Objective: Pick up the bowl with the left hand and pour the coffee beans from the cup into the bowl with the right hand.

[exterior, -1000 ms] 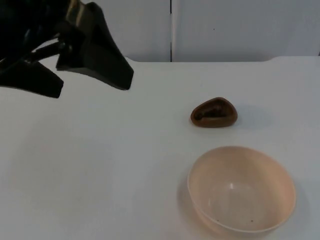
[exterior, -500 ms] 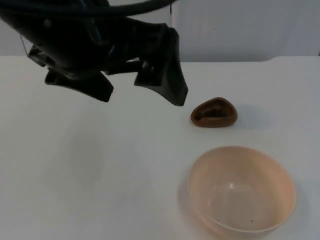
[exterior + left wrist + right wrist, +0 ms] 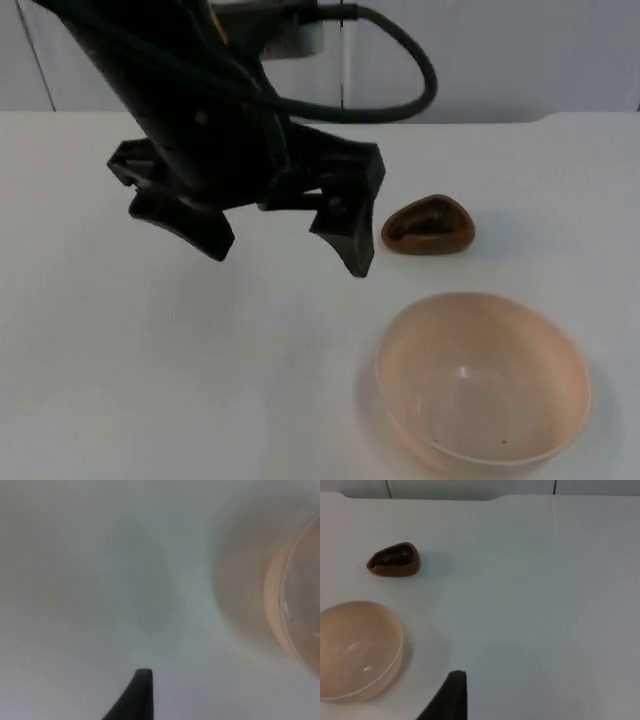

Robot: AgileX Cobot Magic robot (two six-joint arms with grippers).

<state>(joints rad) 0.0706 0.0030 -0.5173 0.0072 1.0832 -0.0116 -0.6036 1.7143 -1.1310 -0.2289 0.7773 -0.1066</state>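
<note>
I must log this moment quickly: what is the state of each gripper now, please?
Left gripper: open, holding nothing, above the table left of the brown cup, behind the bowl.
Right gripper: open, holding nothing.

One bowl [image 3: 482, 378], pale peach, sits near the front edge of the table [image 3: 120, 380]. One cup [image 3: 428, 225], small and brown with dark coffee beans inside, stands behind the bowl, toward the table's back edge. Two grippers are counted.
</note>
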